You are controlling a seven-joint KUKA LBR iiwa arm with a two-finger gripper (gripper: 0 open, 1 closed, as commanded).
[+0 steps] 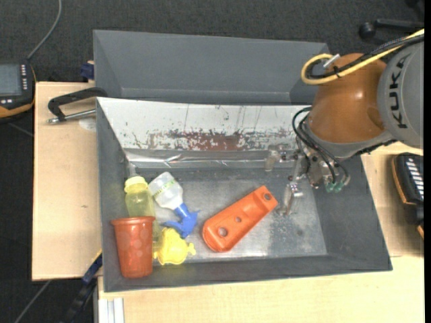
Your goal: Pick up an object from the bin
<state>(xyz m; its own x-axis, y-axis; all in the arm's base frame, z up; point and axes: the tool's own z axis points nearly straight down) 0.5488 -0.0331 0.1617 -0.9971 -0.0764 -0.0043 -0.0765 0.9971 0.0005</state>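
My gripper (pixel 291 200) hangs at the right side of the bin, its thin fingers pointing down just right of the upper end of a long orange flat piece with holes (pixel 238 219). That piece lies slantwise across the middle of the bin floor. Nothing shows between the fingers. Further left lie a clear bottle with a blue end (pixel 170 197) and a yellow toy piece (pixel 172 247).
A red ribbed cup (pixel 134 245) stands in the front left corner beside a pale yellow bottle (pixel 138 197). The arm's orange cover and cables sit over the bin's right rim. Bare floor lies right of the orange piece.
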